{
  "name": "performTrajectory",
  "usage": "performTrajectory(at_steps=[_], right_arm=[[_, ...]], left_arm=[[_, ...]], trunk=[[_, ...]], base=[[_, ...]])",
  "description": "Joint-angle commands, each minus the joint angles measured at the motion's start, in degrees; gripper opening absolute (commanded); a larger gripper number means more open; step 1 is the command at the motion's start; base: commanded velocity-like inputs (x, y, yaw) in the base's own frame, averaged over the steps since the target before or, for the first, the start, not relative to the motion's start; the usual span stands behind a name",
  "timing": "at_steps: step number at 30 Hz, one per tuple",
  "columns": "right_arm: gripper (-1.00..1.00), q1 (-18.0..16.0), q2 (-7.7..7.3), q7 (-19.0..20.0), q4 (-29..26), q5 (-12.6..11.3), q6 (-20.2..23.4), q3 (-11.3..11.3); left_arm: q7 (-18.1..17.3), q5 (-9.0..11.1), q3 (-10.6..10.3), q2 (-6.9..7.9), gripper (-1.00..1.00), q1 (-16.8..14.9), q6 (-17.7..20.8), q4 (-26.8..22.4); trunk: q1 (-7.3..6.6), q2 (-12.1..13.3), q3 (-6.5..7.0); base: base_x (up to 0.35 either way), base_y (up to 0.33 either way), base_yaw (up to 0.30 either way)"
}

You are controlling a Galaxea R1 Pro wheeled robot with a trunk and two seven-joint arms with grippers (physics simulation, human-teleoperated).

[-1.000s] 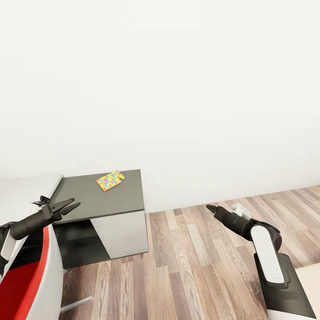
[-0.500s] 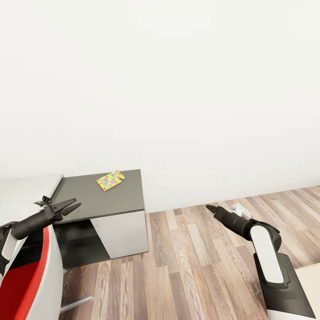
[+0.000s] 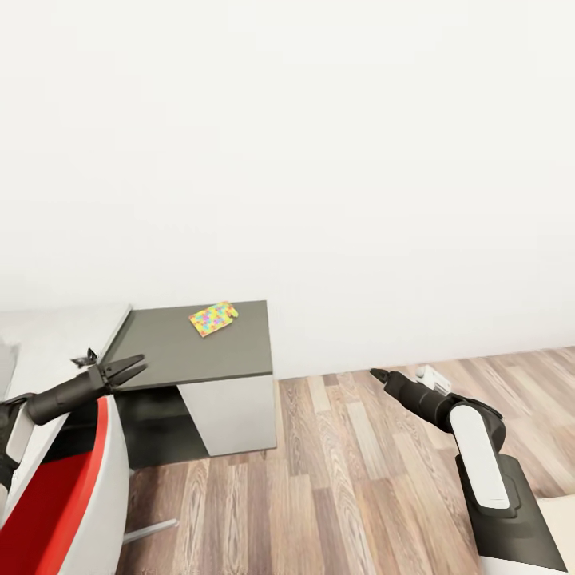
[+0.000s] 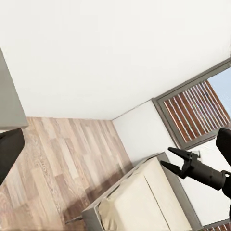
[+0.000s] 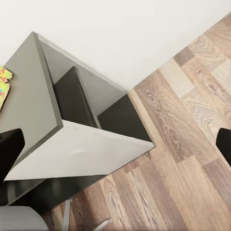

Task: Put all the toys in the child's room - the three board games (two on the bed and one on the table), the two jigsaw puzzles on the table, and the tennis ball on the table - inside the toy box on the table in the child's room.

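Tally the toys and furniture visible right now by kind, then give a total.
Jigsaw puzzle: 1
Dark grey shelf section: 1
Pale desk: 1
Red-and-white chair: 1
Bed: 1
Total: 5

Nothing here can be read; the jigsaw puzzle (image 3: 212,319) on the dark shelf (image 3: 176,355) shows only coloured pieces, no lettering.
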Motion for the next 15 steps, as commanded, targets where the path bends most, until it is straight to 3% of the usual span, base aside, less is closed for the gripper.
performTrajectory(at_steps=[1,4,9,12,15], right_arm=[[1.00,0.0,-0.02,-0.5,-0.1,-0.6,0.2,0.0],[1.00,0.0,-0.02,-0.5,-0.1,-0.5,0.2,0.0],[1.00,0.0,-0.04,-0.5,-0.1,-0.4,0.2,0.0],[1.00,0.0,-0.03,-0.5,-0.1,-0.4,0.2,0.0],[1.00,0.0,-0.03,-0.5,-0.1,-0.4,0.2,0.0]], left_arm=[[0.9,0.0,0.0,-0.04,1.00,-0.1,0.8,-0.3],[6.3,-0.2,-0.1,-0.48,1.00,-0.3,3.2,-3.2],[14.3,-0.2,-0.2,-2.79,1.00,-1.2,7.5,-8.4],[23.5,-0.3,-1.5,-6.54,1.00,-4.3,9.0,-11.8],[30.7,-0.2,-2.8,-8.76,1.00,-7.0,9.6,-12.9]], trunk=[[0.03,-0.1,-0.18],[0.03,-0.1,-0.37],[0.03,-0.1,-0.66],[0.03,-0.1,-0.73],[0.03,-0.1,-0.76]], base=[[0.000,0.000,0.197],[0.000,0.000,0.199],[0.000,0.000,0.171],[0.000,0.000,0.061],[0.000,0.000,0.021]])
